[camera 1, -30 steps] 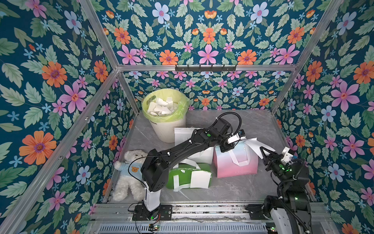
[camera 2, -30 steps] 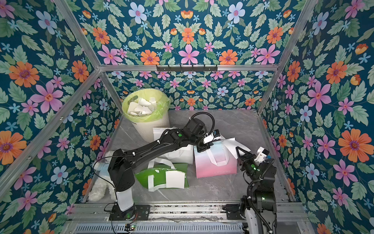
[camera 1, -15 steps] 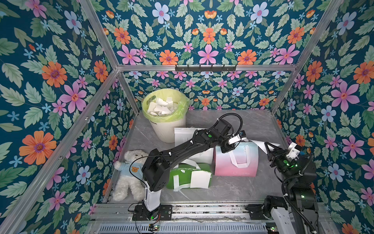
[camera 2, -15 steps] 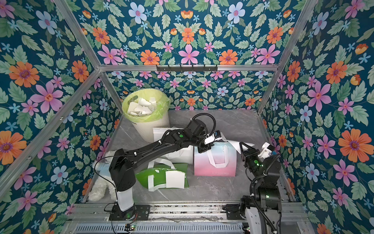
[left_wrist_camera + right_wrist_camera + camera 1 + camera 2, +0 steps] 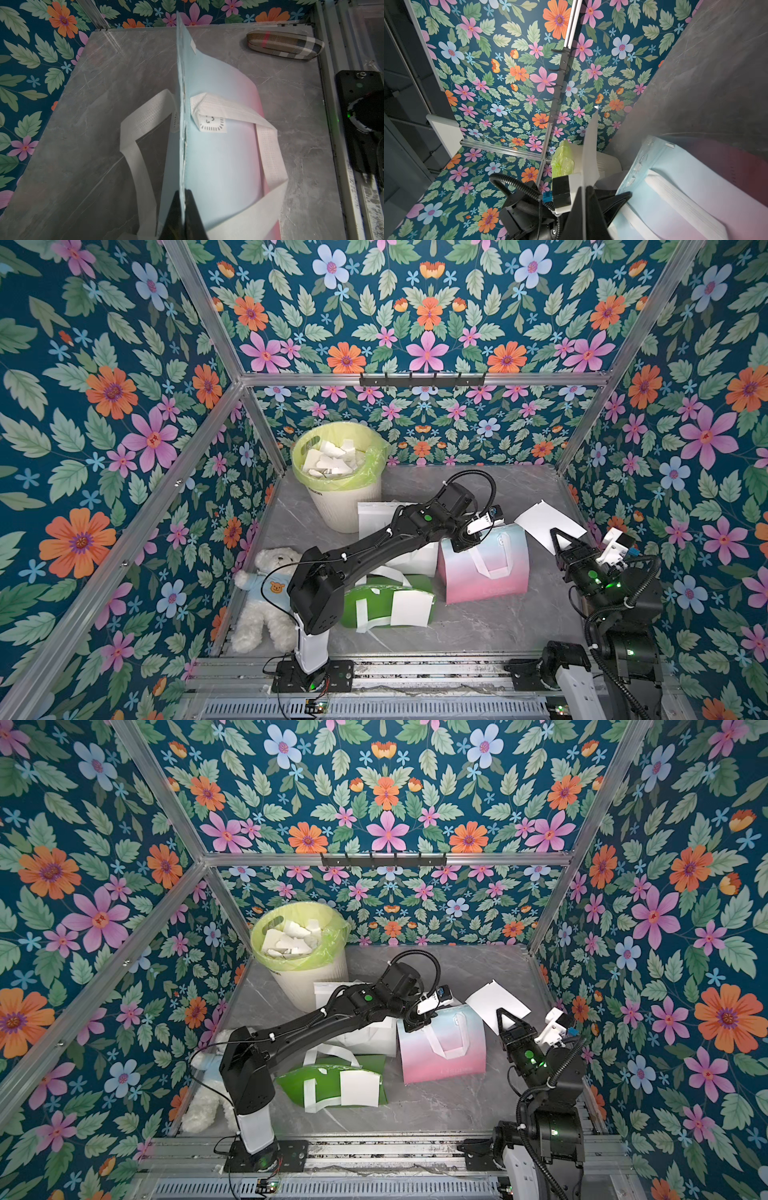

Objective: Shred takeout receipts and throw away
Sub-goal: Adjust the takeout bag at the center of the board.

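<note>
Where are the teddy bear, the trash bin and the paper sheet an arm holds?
teddy bear (image 5: 275, 563): a top view, its face.
trash bin (image 5: 343, 508): a top view, its white wall.
paper sheet (image 5: 544, 522): a top view, the sheet's middle.

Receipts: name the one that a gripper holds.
The receipt up in the right gripper; the other sheet lies flat on the green bag.

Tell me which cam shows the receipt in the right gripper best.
Both top views: the receipt shows its broad white face, pinched by the right gripper. Right wrist sees it only edge-on. Left wrist doesn't show it.
</note>
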`<state>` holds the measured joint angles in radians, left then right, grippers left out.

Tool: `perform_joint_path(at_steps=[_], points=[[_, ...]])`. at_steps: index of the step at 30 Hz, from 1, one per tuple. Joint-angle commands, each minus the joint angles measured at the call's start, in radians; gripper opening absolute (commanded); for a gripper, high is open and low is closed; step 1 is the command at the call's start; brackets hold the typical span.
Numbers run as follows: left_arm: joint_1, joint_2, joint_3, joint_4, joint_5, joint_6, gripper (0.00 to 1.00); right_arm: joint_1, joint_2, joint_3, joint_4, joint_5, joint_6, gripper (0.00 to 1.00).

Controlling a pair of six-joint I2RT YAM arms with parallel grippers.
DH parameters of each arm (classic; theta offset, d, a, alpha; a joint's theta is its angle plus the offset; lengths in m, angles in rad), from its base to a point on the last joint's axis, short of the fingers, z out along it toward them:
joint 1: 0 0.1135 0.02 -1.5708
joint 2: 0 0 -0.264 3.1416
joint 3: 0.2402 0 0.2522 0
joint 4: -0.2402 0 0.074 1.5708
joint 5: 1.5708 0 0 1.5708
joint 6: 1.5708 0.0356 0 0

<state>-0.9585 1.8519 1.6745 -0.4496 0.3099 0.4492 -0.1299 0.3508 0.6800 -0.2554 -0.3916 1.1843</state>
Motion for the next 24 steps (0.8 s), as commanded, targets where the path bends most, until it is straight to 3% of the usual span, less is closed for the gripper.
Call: perform_joint_path(at_steps=[1,5,12,19,24], points=[[0.0,-0.028,0.001,-0.008,0.04,-0.007,0.24,0.0,-0.006,-0.002,-0.007,0.017,-0.119,0.0],[0.0,-0.047,-0.005,0.015,0.051,-0.014,0.44,0.0,-0.006,0.001,-0.023,0.018,-0.223,0.0],[-0.002,-0.079,0.016,0.0,0.044,-0.021,0.63,0.0,0.002,0.002,-0.038,0.007,-0.357,0.0],[-0.003,-0.191,-0.041,0.057,0.023,-0.027,0.73,0.0,0.043,0.053,-0.022,-0.053,-0.512,0.0],[-0.003,-0.356,-0.211,0.182,-0.044,-0.033,0.75,0.0,0.06,0.054,0.087,-0.158,-0.619,0.0]])
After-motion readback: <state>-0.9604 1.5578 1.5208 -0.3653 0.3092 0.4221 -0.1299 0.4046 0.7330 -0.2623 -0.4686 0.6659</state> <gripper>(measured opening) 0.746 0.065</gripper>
